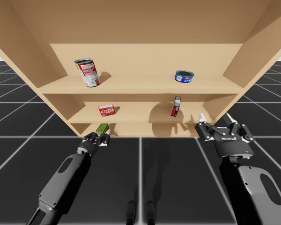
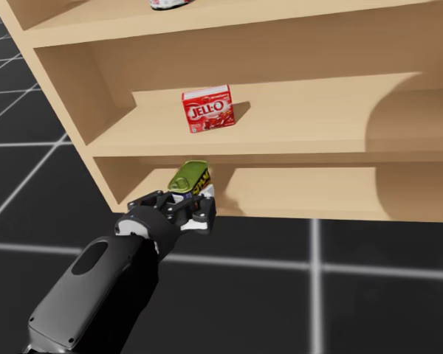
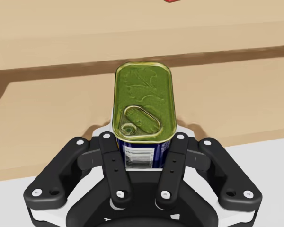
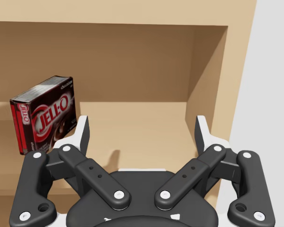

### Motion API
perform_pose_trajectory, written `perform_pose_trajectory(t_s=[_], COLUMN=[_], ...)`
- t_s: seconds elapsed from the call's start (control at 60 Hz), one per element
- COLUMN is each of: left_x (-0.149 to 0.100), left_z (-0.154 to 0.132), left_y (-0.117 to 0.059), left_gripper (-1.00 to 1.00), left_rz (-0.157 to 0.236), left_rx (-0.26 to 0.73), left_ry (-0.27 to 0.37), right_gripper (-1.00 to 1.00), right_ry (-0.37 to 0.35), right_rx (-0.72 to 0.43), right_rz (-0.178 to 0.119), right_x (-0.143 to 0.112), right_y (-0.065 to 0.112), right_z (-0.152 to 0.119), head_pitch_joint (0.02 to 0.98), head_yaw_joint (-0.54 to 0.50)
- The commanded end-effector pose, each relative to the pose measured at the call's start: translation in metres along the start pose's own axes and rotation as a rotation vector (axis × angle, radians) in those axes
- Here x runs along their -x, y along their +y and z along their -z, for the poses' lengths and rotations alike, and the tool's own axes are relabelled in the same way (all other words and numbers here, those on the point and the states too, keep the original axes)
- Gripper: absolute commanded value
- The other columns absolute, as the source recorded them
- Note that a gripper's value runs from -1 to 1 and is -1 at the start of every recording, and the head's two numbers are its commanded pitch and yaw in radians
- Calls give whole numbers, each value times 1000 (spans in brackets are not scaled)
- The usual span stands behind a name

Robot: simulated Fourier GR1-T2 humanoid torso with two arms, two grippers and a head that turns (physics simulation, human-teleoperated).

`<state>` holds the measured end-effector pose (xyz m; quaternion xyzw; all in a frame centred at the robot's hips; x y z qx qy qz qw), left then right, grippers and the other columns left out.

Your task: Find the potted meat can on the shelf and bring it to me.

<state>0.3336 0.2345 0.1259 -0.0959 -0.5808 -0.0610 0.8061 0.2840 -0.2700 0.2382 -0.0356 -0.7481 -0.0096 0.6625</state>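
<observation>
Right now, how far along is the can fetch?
Done: green-lidded can found and grasped. In hand: my left end effector is shut on it at the bottom shelf front edge. Left: pull it clear and deliver it. My right end effector is open, holding nothing.

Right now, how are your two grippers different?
My left gripper is shut on the green-topped can; my right gripper is open and holds nothing. The left gripper is at the lowest shelf; the right gripper points toward the dark red box higher up. Both are black with two fingers.
</observation>
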Motion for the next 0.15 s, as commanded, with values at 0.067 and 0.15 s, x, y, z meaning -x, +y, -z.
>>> perform_pose_trajectory(t_s=[0.067, 0.15], left_x=[-12, -7], left_z=[-36, -51], left_y=[-10, -11], left_gripper=[935, 954], left_rz=[40, 43], left_rx=[126, 131], left_ry=[-29, -20], right_gripper=[-1000, -1000], right_ry=[-2, -4], right_rx=[7, 8], right_rz=[-2, -5], right_x=[0, 0], right_y=[-2, -2], right_z=[1, 0], head_pitch_joint=[747, 748], head_yaw_joint=[262, 264])
